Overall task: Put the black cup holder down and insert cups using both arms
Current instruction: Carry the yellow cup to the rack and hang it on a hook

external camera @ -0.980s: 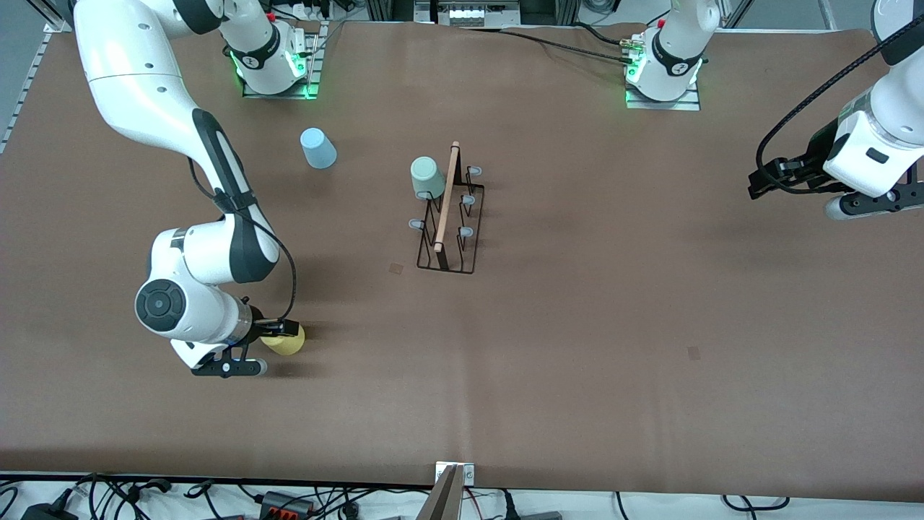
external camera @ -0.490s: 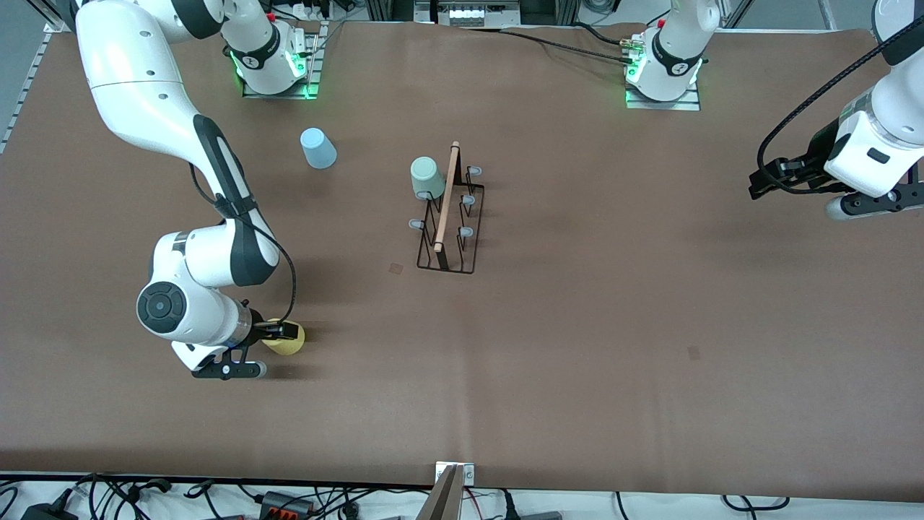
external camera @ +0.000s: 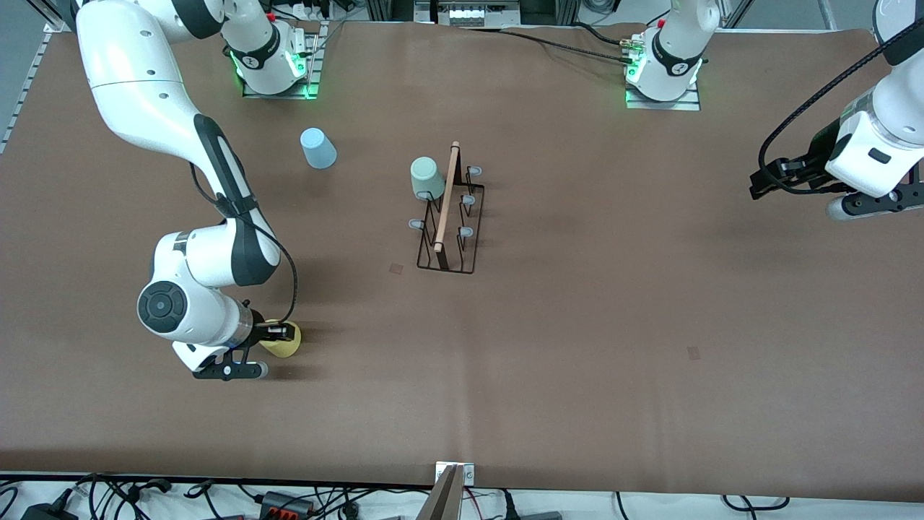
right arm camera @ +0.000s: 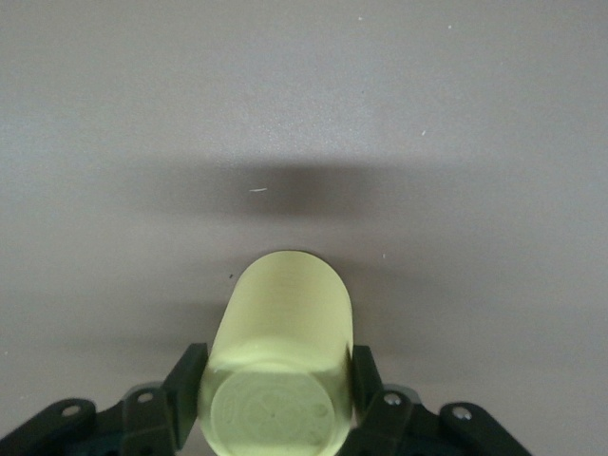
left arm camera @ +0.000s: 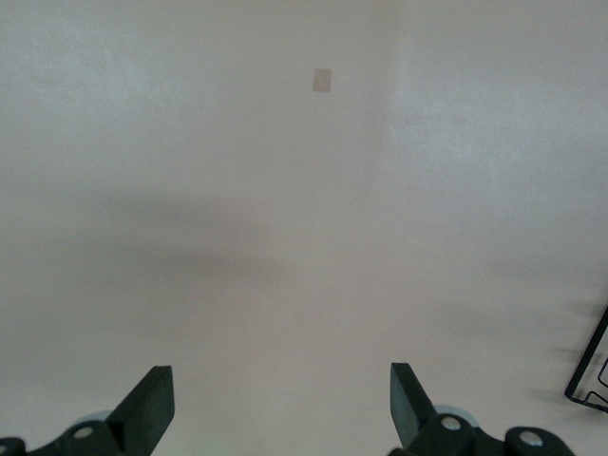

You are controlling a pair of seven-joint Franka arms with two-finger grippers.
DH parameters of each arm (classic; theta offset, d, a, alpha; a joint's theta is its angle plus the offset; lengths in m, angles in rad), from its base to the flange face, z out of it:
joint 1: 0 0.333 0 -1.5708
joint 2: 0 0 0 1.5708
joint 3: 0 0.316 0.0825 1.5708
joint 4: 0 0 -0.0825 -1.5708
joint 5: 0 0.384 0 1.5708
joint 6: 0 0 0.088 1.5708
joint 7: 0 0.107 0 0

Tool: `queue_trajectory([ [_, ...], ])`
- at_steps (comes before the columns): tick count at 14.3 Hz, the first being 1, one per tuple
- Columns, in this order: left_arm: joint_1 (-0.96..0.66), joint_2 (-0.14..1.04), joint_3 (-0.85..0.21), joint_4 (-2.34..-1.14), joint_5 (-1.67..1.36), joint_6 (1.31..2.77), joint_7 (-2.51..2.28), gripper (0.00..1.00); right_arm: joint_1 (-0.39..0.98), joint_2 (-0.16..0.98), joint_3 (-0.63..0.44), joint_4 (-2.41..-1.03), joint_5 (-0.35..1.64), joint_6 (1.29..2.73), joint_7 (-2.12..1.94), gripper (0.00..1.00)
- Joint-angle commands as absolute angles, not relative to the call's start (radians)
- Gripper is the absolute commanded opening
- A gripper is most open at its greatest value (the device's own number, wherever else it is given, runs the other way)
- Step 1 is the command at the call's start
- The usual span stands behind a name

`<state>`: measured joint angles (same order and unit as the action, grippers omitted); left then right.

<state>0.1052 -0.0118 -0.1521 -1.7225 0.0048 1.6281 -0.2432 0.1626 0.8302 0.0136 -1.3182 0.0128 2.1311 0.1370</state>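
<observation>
Yellow cup (external camera: 283, 345) sits between the right gripper (external camera: 278, 334) fingers, low at the table, toward the right arm's end and nearer the front camera than everything else on the mat. Right wrist view: both fingers (right arm camera: 187, 378) pressed against the cup's (right arm camera: 280, 356) sides near its closed base, which faces the wrist camera (cup looks tipped over, open end pointing away from the gripper). Jaws clamped on it.

Black cup holder (external camera: 449, 217) stands mid-table, upright, wooden rod handle (external camera: 446, 196) running along its top. Pale mint green cup (external camera: 426, 178) sits upside down on one of the holder's pegs, at the end farther from the front camera, on the side toward the right arm. The other pale-tipped pegs (external camera: 466, 232) are bare.

Light blue cup (external camera: 317, 148) stands upside down on the table (external camera: 613, 303), farther from the front camera than the holder, toward the right arm's end and not far from the right arm's base. Well apart from the yellow one.

Left gripper (external camera: 758, 185) waits up over the left arm's end of the table, well away from holder and cups. Left wrist view: its fingers (left arm camera: 152, 408) spread wide apart, nothing between them, only bare mat under them (a corner of the holder's wire base (left arm camera: 591, 375) shows at the frame edge).
</observation>
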Motion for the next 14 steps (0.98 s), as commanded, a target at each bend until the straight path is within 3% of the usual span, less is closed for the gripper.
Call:
queue_trajectory([
  [1,0.117,-0.005,-0.164,-1.698,0.017,1.603,-0.239,1.0,0.163,0.804,0.023,-1.301,0.021,2.065,0.11,0.3],
  [10,0.117,-0.005,-0.164,-1.698,0.017,1.603,-0.239,1.0,0.245,0.546,0.089,-1.305,0.145,1.603,0.184,0.29],
  [14,0.117,-0.005,-0.163,-1.698,0.017,1.603,-0.239,1.0,0.334,0.528,0.097,-1.319,0.186,1.594,0.276,0.29],
])
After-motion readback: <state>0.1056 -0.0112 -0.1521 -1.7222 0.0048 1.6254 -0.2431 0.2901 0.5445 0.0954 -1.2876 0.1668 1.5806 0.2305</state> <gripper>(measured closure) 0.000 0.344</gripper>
